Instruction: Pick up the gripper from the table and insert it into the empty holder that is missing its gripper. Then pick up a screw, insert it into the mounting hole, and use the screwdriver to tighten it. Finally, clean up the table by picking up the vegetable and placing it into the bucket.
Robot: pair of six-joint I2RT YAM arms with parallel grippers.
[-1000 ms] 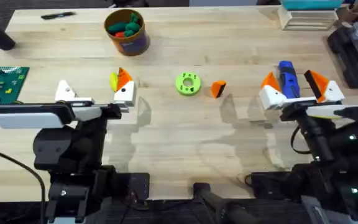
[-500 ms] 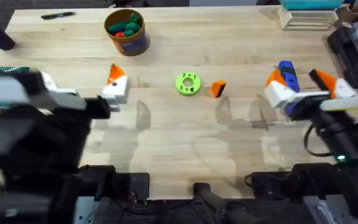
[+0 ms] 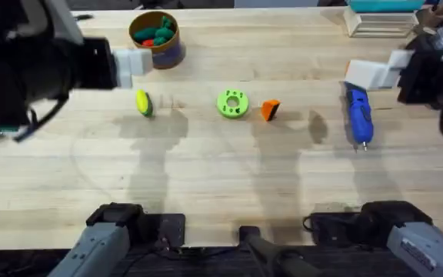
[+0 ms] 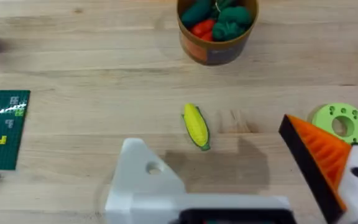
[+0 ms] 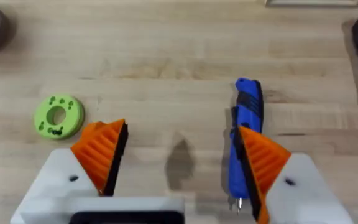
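Orange gripper wedge [image 3: 270, 110] loose on bench [image 3: 221, 185], beside green disc [image 3: 232, 103].
Left gripper [image 4: 241, 177] apart, one holder [image 4: 143, 180] bare; right gripper [image 5: 176, 158] apart over screwdriver [image 3: 358, 114]; corn [image 3: 142, 102] near bucket [image 3: 156, 38].

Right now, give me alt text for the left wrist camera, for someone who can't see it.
A yellow-green toy vegetable lies on the wooden table, ahead of the open left gripper, whose bare white holder lacks the orange pad its other finger carries. Beyond stand an orange bucket of toy vegetables and a green disc.
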